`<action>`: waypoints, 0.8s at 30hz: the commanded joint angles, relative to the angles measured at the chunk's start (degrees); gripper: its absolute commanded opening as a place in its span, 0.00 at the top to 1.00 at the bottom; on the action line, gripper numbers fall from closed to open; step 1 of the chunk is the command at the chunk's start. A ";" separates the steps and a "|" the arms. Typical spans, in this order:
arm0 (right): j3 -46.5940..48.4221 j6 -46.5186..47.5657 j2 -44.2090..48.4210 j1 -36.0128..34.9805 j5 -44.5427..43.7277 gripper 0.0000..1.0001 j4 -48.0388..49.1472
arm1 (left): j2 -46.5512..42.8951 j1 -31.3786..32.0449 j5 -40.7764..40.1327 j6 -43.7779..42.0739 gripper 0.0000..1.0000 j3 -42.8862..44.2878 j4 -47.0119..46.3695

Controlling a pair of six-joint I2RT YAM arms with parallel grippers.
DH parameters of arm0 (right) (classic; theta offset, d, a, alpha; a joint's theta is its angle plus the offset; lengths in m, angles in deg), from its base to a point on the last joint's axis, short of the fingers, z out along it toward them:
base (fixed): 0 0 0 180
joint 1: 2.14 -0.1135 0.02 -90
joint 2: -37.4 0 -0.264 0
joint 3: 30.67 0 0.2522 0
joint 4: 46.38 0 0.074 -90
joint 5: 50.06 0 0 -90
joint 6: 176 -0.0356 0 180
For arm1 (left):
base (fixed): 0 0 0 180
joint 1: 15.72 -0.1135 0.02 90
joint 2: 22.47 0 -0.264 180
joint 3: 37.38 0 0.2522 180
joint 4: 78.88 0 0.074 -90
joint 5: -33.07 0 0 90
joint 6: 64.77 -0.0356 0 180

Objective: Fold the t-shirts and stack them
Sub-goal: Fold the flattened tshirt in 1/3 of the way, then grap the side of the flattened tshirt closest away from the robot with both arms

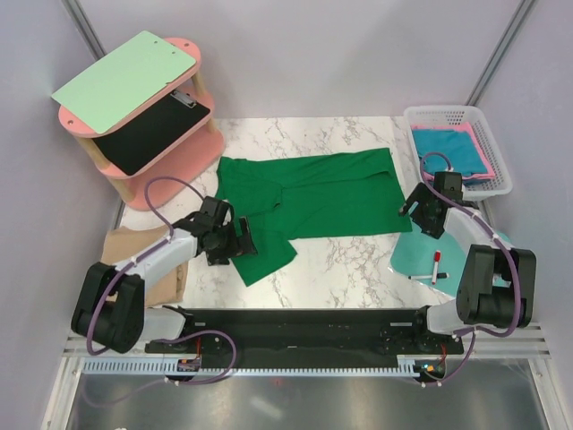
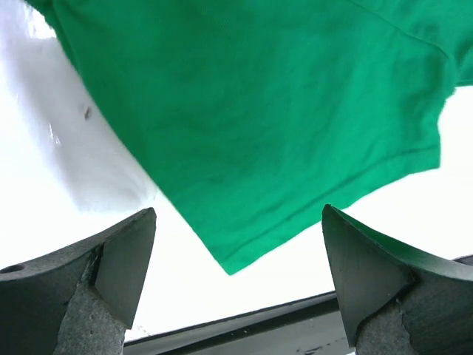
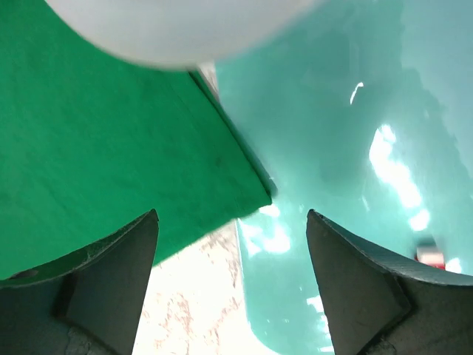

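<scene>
2 arms reach low; left tool (image 1: 240,240) and right tool (image 1: 414,210) gape empty at either end of 1 green t-shirt (image 1: 313,193) spread on the counter (image 1: 358,260). 1 tan t-shirt (image 1: 125,246) lies left; 1 teal t-shirt (image 1: 443,143) and 1 pink t-shirt (image 1: 485,159) sit in the basket (image 1: 452,114).

Green t-shirt between pink shelf (image 1: 183,166) and white basket (image 1: 445,111)

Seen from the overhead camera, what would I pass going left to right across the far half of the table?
The pink three-tier wooden shelf → spread-out dark green cloth t-shirt → white plastic mesh basket.
</scene>
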 commanded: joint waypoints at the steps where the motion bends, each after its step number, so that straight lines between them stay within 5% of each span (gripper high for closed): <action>1: -1.38 -1.53 4.36 0.23 -1.15 0.12 -1.26 | -6.04 -0.01 1.59 5.22 0.00 -2.49 -5.22; 18: -4.55 -4.17 -6.01 0.31 -0.71 0.24 8.31 | -8.15 0.08 2.73 6.63 0.00 -7.95 -4.87; 22: -4.46 -5.31 -7.68 0.32 0.43 0.46 11.48 | -9.64 1.22 2.82 7.42 0.00 -9.18 -4.35; 24: -4.20 -5.92 -8.91 0.32 2.54 0.71 12.62 | -9.65 2.27 2.73 8.12 0.00 -9.79 -4.35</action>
